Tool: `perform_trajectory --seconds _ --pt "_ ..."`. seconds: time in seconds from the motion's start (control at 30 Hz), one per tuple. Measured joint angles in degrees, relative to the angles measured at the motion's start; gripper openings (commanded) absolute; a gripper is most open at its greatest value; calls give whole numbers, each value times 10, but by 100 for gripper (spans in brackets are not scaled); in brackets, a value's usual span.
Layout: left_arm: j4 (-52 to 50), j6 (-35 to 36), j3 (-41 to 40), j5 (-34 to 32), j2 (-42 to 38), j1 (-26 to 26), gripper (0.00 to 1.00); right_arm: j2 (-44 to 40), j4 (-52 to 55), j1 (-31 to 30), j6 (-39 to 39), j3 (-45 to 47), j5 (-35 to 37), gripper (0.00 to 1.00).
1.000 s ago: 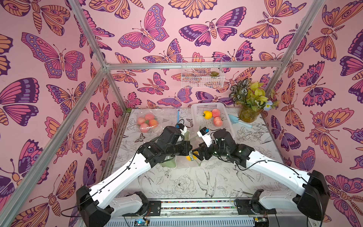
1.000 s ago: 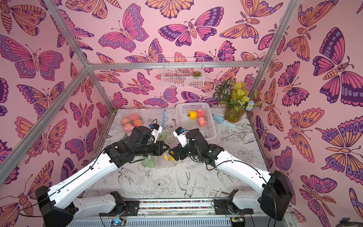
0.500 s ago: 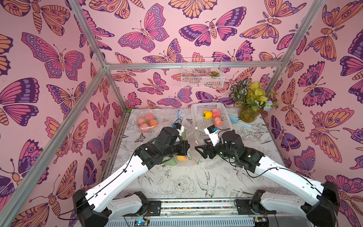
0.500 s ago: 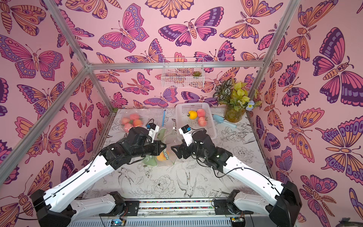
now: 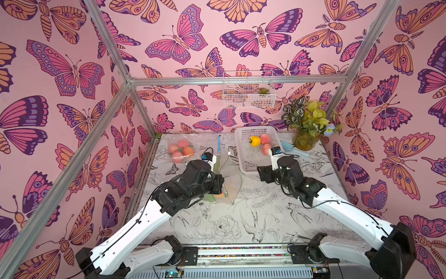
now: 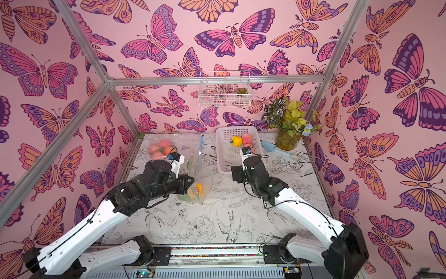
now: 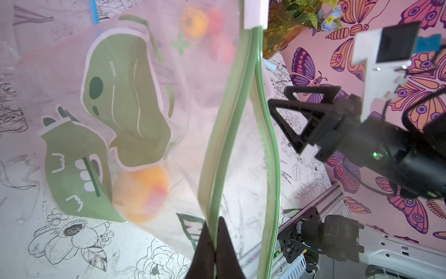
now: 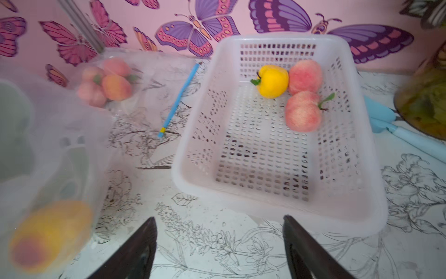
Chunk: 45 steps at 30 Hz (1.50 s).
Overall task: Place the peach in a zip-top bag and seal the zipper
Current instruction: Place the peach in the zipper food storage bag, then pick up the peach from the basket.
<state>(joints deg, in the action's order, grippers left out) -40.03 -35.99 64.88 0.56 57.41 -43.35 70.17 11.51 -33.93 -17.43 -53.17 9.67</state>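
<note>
We saw the peach (image 7: 142, 193) lying inside the zip-top bag (image 7: 125, 96), whose green zipper (image 7: 229, 120) gaped open. The left gripper (image 7: 214, 244) was pinched shut on one zipper lip. The right gripper (image 8: 219, 218) hung open and empty near the basket (image 8: 193, 157). We judged loading came next: the right jaws must fetch more fruit from the basket.
</note>
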Motion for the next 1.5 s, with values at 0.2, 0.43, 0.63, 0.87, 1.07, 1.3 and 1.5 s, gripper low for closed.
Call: perform_trajectory --seconds 0.2,0.43,0.63,0.87,1.07,1.3,1.5 --pt "-25 4 0 -8 -9 3 0 103 29 73 20 -83 -42 80" --pt "-35 11 0 -10 -17 3 0 251 64 110 38 -216 -51 76" --pt "-37 11 0 -16 -17 3 0 358 120 115 43 -322 -18 75" --pt "-38 12 0 -19 -17 6 0 444 167 119 47 -420 28 76" --pt "-38 12 0 -19 -17 6 0 510 209 122 60 -500 65 78" --pt "-40 12 0 -19 -17 6 0 590 265 123 76 -609 99 79" --pt "-42 13 0 -19 -17 6 0 646 304 125 90 -678 119 79"
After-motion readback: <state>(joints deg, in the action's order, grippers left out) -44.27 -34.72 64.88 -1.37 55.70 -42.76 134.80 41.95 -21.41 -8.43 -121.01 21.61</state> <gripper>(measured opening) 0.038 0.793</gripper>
